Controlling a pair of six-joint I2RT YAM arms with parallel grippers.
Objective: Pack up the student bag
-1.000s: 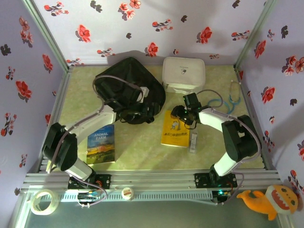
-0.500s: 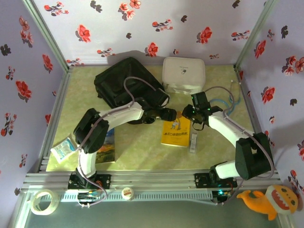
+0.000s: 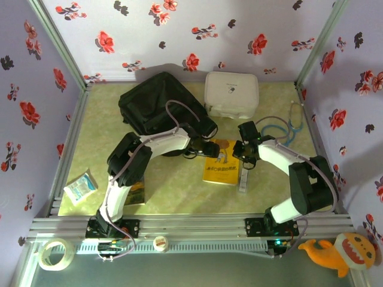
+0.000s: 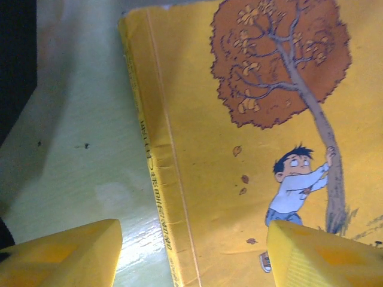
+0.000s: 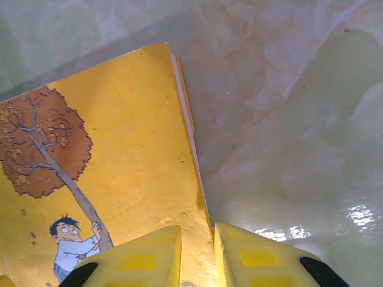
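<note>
Finds left gripper (image 4: 191,251) released, astride spine of flat yellow paperback book (image 4: 251,149). Cannot tell whether right gripper (image 5: 197,257), narrowed at its page edge, grasps. Locates large black soft fabric student bag (image 3: 157,104) beyond, rear left; judges it limp, sagging; advises seizing zipper rim.

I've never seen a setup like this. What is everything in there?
student bag: one, black, far left
zip case: one, white, right of the bag
picture book: one, yellow, centre
second book: one, colour unclear, near left, mostly under the left arm
packet: one, white and blue, left edge
stethoscope: one, teal, far right
stick-shaped item: one, pale, right of the picture book
tape rolls: two, pale, front ledge
plush toy: one, orange, front right corner
left fingers: two, yellow, apart, either side of the picture book's spine
right fingers: two, yellow, nearly together at its opposite edge
</note>
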